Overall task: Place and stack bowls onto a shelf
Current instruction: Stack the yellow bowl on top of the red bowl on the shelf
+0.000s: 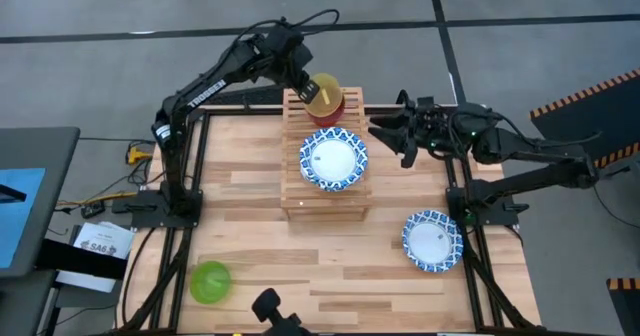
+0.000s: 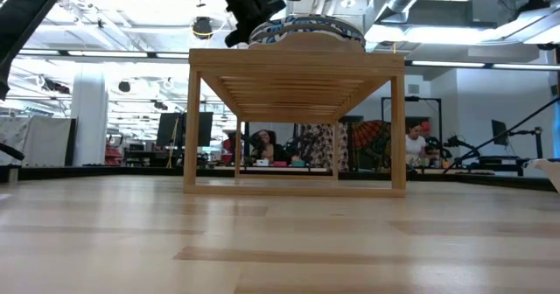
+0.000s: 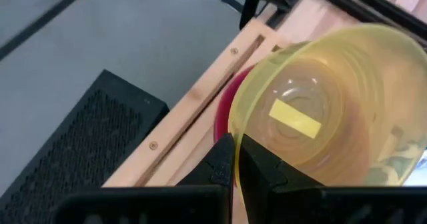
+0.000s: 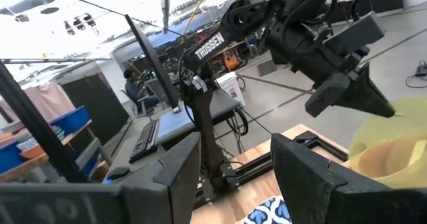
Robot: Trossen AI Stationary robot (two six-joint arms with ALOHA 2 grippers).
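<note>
Bowls are spread over the light wooden table and the shelf. A translucent yellow plastic bowl is held at the far end of the light natural-wood slatted shelf by the left gripper, whose dark fingers are pinched on the bowl's rim, as seen in the left wrist view. Beneath the yellow bowl a red bowl is seen resting on the shelf's far end. Just in front of these, near the shelf's middle, a wide shallow white bowl with a blue patterned rim is set on the slats. A second white bowl with a blue patterned rim lies on the table near its right edge, well apart from the shelf. A small green plastic bowl lies near the table's near left corner. The right gripper is held just to the right of the shelf, its fingers spread and holding nothing.
</note>
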